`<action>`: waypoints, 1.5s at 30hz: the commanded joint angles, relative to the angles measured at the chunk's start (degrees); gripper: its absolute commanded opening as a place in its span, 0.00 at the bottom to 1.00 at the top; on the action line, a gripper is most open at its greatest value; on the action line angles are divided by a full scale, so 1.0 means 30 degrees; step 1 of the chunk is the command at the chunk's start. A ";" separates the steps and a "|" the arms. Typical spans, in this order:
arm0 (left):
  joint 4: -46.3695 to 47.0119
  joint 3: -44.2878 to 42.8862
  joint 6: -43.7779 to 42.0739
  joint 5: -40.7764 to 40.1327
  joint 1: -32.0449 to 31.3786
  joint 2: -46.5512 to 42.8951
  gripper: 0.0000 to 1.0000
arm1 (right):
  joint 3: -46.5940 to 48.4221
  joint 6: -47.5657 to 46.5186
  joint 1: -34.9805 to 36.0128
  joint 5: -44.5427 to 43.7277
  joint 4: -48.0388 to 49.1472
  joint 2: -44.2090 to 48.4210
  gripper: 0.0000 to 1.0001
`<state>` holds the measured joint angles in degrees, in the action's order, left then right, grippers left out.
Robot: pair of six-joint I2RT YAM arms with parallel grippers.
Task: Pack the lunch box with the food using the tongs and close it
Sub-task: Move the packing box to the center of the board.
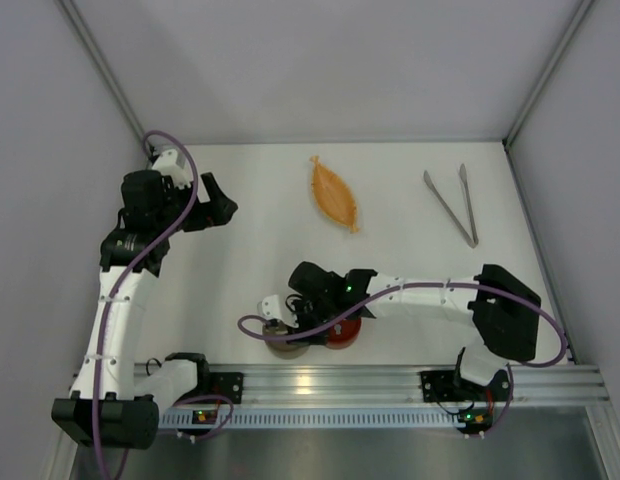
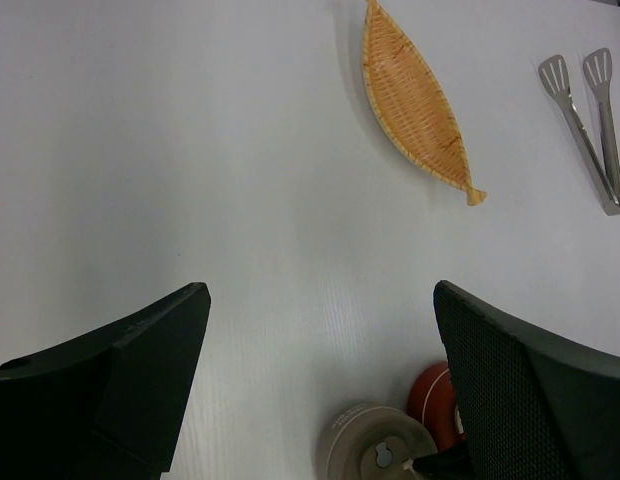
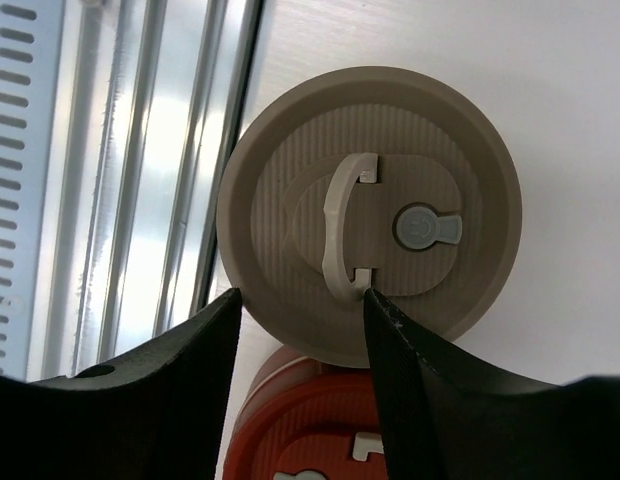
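Right gripper (image 3: 302, 310) half open, empty, above round beige ribbed lid (image 3: 370, 150); left gripper (image 2: 320, 300) wide open, empty.
Lid looks light, stiff, slick: best pinched by its pale flip handle (image 3: 333, 230).

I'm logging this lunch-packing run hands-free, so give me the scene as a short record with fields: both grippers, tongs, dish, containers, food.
left gripper: open, holding nothing, at the far left
right gripper: jaws apart, over the edge of the beige round lid
beige round lid: at the near edge, right beside the orange-red lid
tongs: lying untouched at the far right
leaf-shaped woven dish: far centre, empty
food: none in view
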<state>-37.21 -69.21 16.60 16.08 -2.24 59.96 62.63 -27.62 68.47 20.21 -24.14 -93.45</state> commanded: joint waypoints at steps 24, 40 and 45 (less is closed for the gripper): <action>0.0978 0.0571 -0.0260 0.0764 0.0132 0.0109 0.98 | 0.2355 0.1292 0.0411 0.1237 -0.0103 0.1153 0.08; 0.0597 0.0570 -0.0816 0.0589 0.0132 -0.0388 0.98 | 0.2180 0.1852 0.0820 0.0003 0.0488 -0.1340 0.29; 0.0626 0.0629 -0.0817 0.0647 0.0132 -0.0389 0.98 | 0.2180 0.1852 0.0820 -0.0465 0.0780 -0.1926 0.32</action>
<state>-36.93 -66.85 14.83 17.15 -2.24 60.03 68.69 -22.41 69.52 19.92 -25.76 -98.21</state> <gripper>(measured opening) 0.983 0.320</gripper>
